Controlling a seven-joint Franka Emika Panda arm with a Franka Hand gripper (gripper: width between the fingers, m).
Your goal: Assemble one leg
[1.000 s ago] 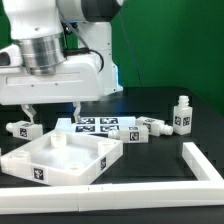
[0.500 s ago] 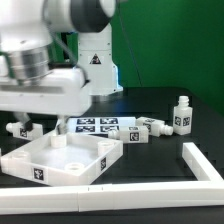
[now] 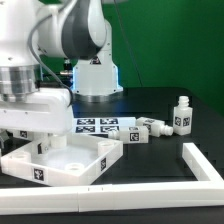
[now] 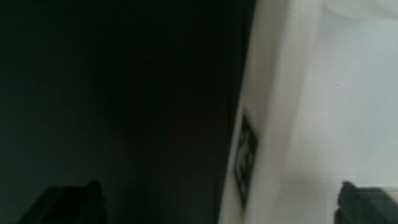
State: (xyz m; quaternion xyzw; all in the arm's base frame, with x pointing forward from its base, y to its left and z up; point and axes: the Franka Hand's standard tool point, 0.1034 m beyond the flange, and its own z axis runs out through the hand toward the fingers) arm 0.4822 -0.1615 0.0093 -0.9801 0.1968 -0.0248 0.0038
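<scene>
**A:** Which step are we looking at?

**B:** I'm reading it as the reach for the panel. Taking the exterior view as a clock face, the arm (image 3: 40,60) is hanging at nine o'clock, with its jaws low at the left corner of the square panel (image 3: 75,168). In the wrist view the fingertips (image 4: 68,205) are sitting wide apart, so the jaws are standing spread and pinching nothing. A white face with a tag (image 4: 249,152) is lying nearer one fingertip than the other. It is the panel's wall.

**A:** Where are the legs I can be sure of?

**B:** Past the marker board (image 3: 98,125), toward three o'clock. The nearer lying leg (image 3: 133,137) and the farther lying leg (image 3: 152,126) are resting just beside the board's end. The upright leg (image 3: 181,113) is standing apart, its stub pointing to twelve.

**A:** What is the next move calling for?

**B:** Closing the jaws on the panel's wall, I'm thinking.

**A:** And the surroundings?

**B:** The black desk (image 3: 150,155) is looking matte. The L-shaped bar (image 3: 200,165) is fencing five o'clock, and a green wall (image 3: 170,40) is standing behind.
</scene>
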